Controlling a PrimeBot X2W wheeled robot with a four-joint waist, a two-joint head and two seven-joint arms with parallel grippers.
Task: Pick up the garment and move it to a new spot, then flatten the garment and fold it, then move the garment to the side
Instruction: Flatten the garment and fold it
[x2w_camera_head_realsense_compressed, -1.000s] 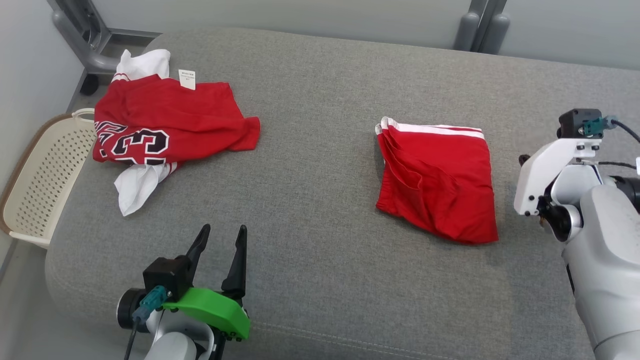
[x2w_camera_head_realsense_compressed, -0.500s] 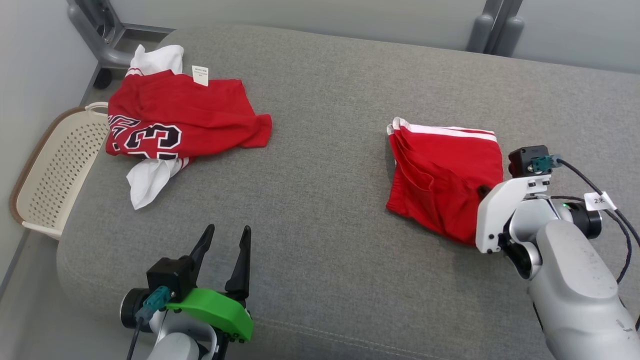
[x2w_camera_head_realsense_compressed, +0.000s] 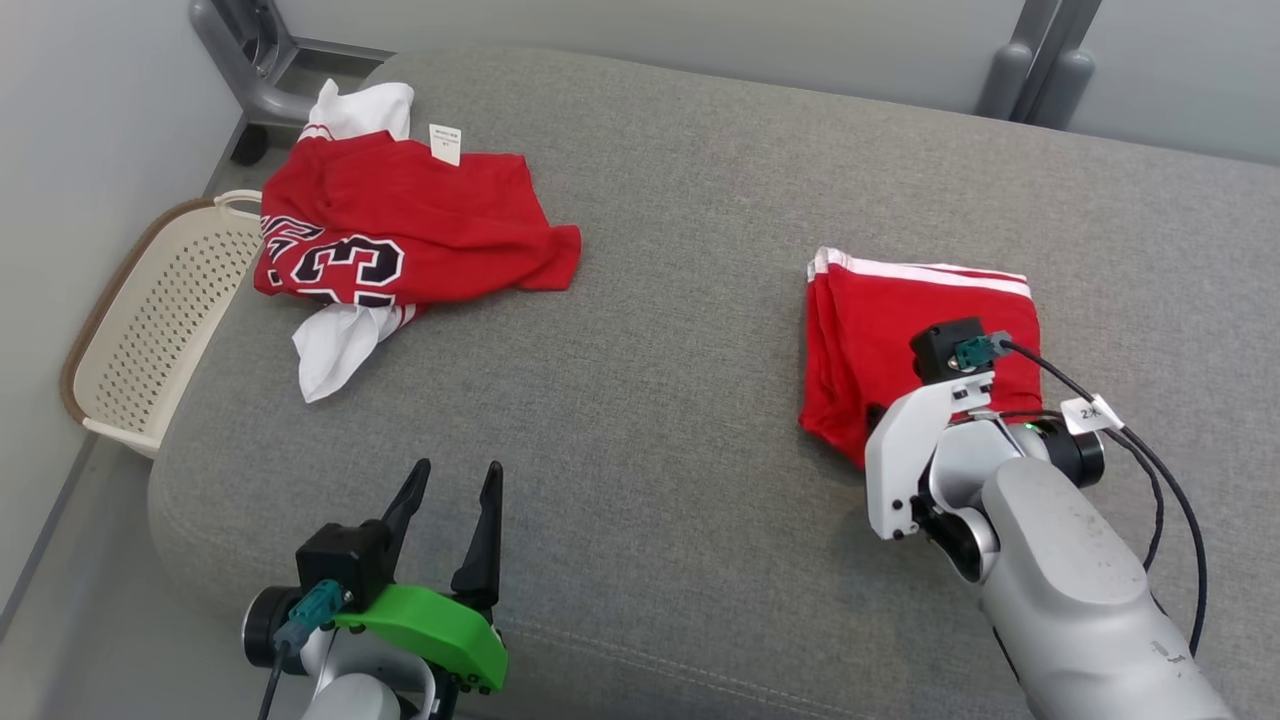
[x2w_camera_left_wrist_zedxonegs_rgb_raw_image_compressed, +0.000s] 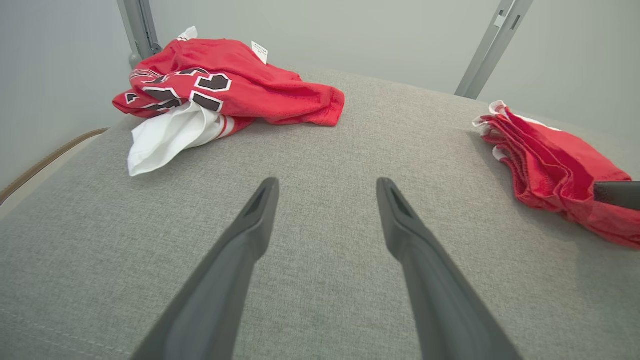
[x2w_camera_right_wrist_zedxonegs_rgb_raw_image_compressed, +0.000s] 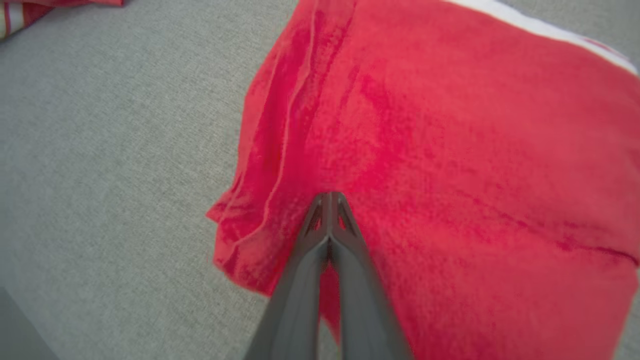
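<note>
A red garment (x2w_camera_head_realsense_compressed: 900, 310) with a white stripe along its far edge lies folded on the right of the grey cushion (x2w_camera_head_realsense_compressed: 650, 400). My right gripper (x2w_camera_right_wrist_zedxonegs_rgb_raw_image_compressed: 330, 196) is shut, fingertips together over the garment's (x2w_camera_right_wrist_zedxonegs_rgb_raw_image_compressed: 450, 125) near left part, with no cloth seen pinched between them. In the head view the white wrist covers most of those fingers. My left gripper (x2w_camera_head_realsense_compressed: 455, 475) stands open low over the front of the cushion, holding nothing. Its own view shows the open left gripper (x2w_camera_left_wrist_zedxonegs_rgb_raw_image_compressed: 325, 185) and the folded garment (x2w_camera_left_wrist_zedxonegs_rgb_raw_image_compressed: 545, 160) off to the right.
A crumpled red jersey (x2w_camera_head_realsense_compressed: 400, 235) with black-and-white numbers and white cloth under it lies at the far left. A cream perforated basket (x2w_camera_head_realsense_compressed: 150, 320) stands on the floor beside the cushion's left edge. Grey frame legs (x2w_camera_head_realsense_compressed: 250, 60) rise behind the cushion.
The head camera has turned, shifting the whole picture rightward. My right arm has swung in from the garment's right side to over its near left part. The left arm has moved slightly.
</note>
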